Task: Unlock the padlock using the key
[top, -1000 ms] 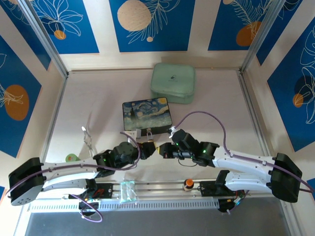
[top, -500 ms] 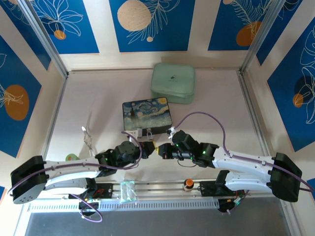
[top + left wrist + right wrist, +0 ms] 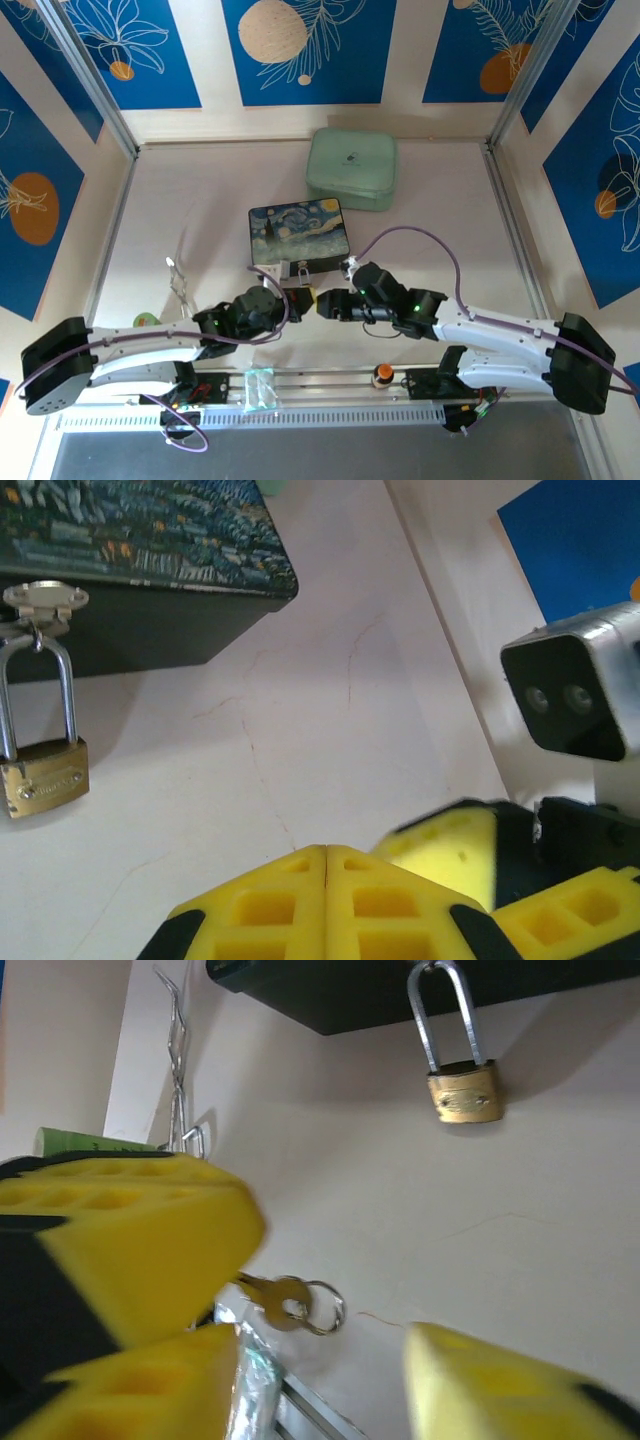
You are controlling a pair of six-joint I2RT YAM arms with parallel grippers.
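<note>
Table point(image 3: 200, 200): L hand point(image 3: 326, 855) pinches key point(image 3: 278, 1302) near padlock point(image 3: 463, 1090), not touching; R hand point(image 3: 322, 1355) agape.

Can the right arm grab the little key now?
Probably yes: the right gripper is open, and the key sticks out free from the shut left gripper.

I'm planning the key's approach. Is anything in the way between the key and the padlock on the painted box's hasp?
Nothing visible does. In the right wrist view the key sticks out of the shut left pincer, and only bare table lies between it and the padlock.
</note>
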